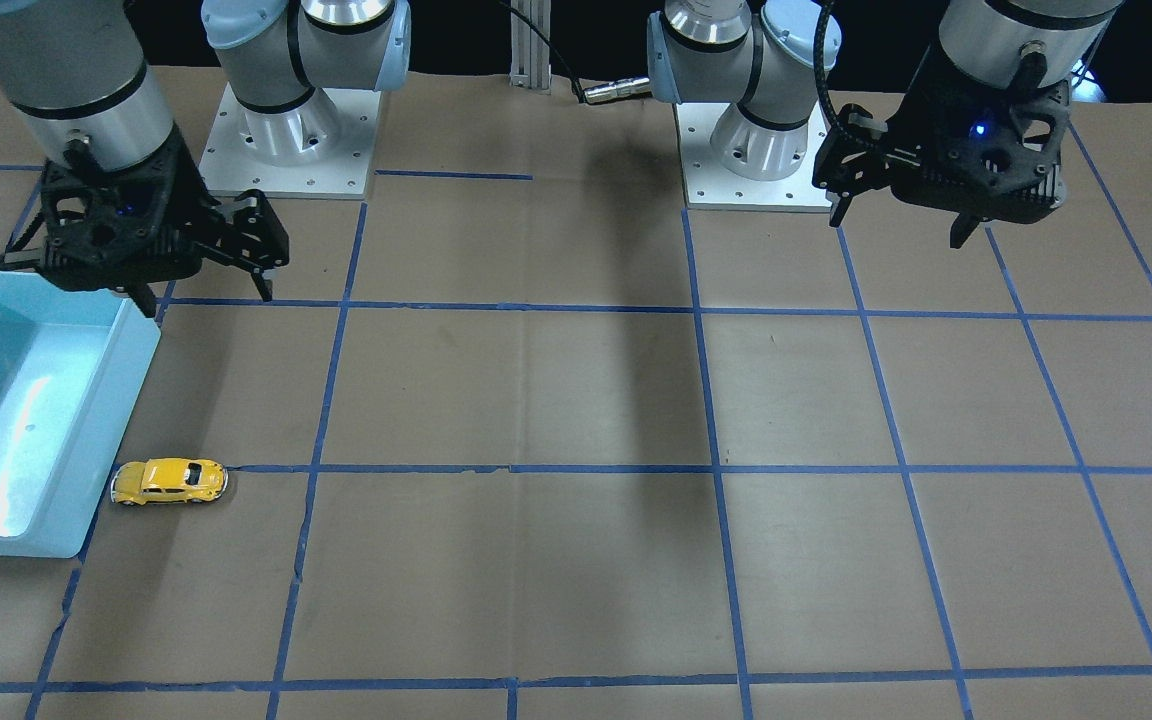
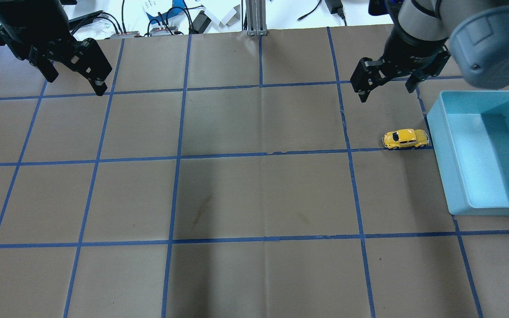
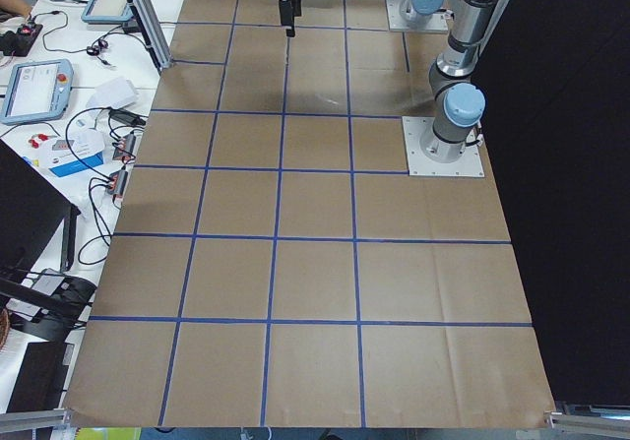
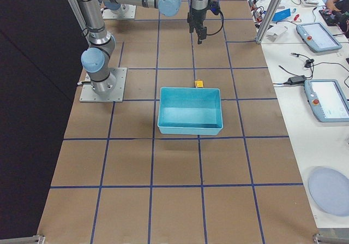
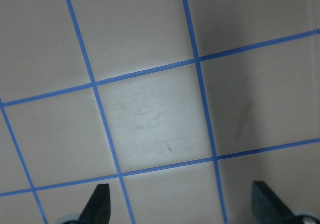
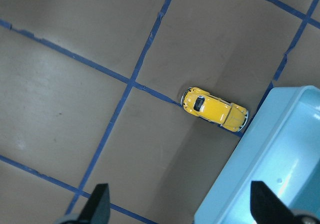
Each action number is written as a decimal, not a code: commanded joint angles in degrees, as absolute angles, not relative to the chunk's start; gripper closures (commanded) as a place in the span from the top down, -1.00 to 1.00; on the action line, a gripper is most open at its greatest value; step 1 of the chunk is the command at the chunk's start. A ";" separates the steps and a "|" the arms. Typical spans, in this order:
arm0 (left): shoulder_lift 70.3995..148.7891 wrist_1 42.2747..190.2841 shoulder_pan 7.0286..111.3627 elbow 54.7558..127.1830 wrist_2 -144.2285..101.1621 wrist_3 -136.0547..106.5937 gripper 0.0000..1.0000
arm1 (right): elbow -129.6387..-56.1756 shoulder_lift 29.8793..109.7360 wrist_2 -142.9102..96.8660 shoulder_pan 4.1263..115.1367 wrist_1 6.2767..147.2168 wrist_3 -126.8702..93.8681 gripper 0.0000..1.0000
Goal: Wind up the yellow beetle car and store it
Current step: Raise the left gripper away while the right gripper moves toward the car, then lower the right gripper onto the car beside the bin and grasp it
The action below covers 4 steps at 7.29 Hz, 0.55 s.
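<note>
Hanging above the brown paper-covered table (image 2: 254,198), both arms are up in the air and neither gripper holds anything. In the overhead view the yellow beetle car (image 2: 405,138) stands on its wheels out toward the table's 3 o'clock side. It lies lengthwise along a strip of blue tape (image 2: 307,153), so that its ends point to 9 and 3 o'clock. Just beside it, at its 3 o'clock, is the light blue bin (image 2: 449,168). One end of the car comes right up to the bin's wall, though whether the two touch cannot be told. The car is outside the bin, on the paper. The right gripper (image 2: 386,93) hovers near the car's 12 o'clock, above the table, its fingers spread wide. Its wrist camera looks down on the car, with the bin's corner filling the view toward 4 o'clock. The left gripper (image 2: 77,86) hangs well apart from the car, out at the table's 10 o'clock corner, with its jaws likewise wide, over taped paper.
</note>
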State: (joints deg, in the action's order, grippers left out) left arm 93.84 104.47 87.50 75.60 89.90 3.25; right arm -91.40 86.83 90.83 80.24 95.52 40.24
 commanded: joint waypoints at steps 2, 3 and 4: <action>92.20 104.85 87.54 76.11 90.59 -1.94 1.00 | -92.02 79.75 91.14 75.42 101.38 70.77 0.98; 92.11 104.94 87.63 76.20 90.61 -1.93 1.00 | -92.37 75.02 92.27 75.41 105.69 81.80 0.98; 91.85 104.94 87.89 76.20 90.35 -2.11 1.00 | -93.42 71.75 93.16 75.41 111.91 90.44 0.99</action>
State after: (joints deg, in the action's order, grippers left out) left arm 92.11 104.90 87.67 76.17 90.22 -1.93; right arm -92.51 76.22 92.13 75.59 105.34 79.19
